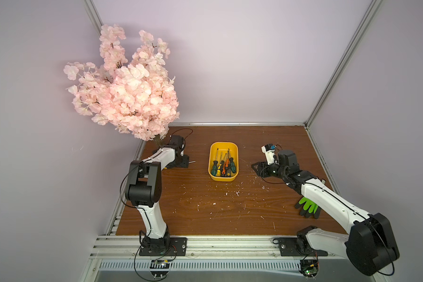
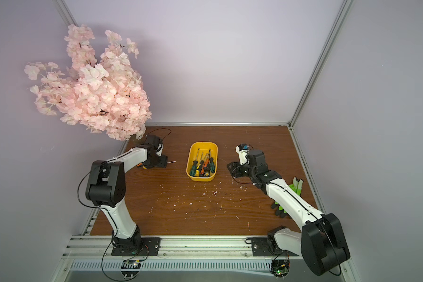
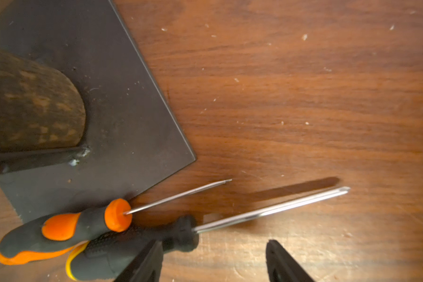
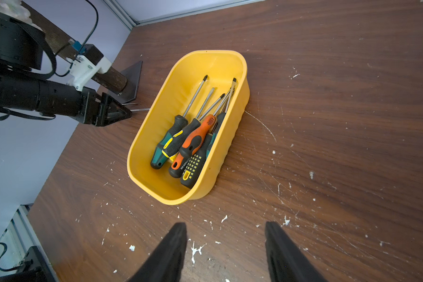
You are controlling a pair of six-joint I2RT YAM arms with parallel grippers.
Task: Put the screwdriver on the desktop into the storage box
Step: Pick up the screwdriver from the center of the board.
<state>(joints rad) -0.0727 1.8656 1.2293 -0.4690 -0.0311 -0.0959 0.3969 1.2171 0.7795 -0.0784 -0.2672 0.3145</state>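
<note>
Risks, largest thing first. On the desktop [image 1: 205,212], the grasp has to be made in the crowded far-left corner, under the blossom tree [image 1: 125,88]. A finger could be caught on the edge of the tree's black base plate [image 3: 122,109].

The storage box [image 1: 224,178] is placed mid-desktop toward the far edge and is already loaded with several screwdrivers [image 4: 193,139] laid lengthwise. If a drop is made crosswise, a shaft could be left propped on the rim, or the light-looking tub could be shoved.

Two are left outside, touching side by side against the plate's edge: the black-and-yellow screwdriver [image 3: 132,246] and the orange-and-grey screwdriver [image 3: 66,229]. Both could be pinched at once, or one dragged or rolled by the other.

Left gripper [image 3: 213,245]: jaws wide apart, nothing held. One finger is seen at the neck of the black-and-yellow handle, but contact cannot be told. That shaft runs just beyond the gap, not inside it. The orange-and-grey one lies further off, past the black one.

Right gripper [image 4: 225,224]: jaws apart, empty, between the box and the right edge, pointed at the box and well apart from both loose screwdrivers.
</note>
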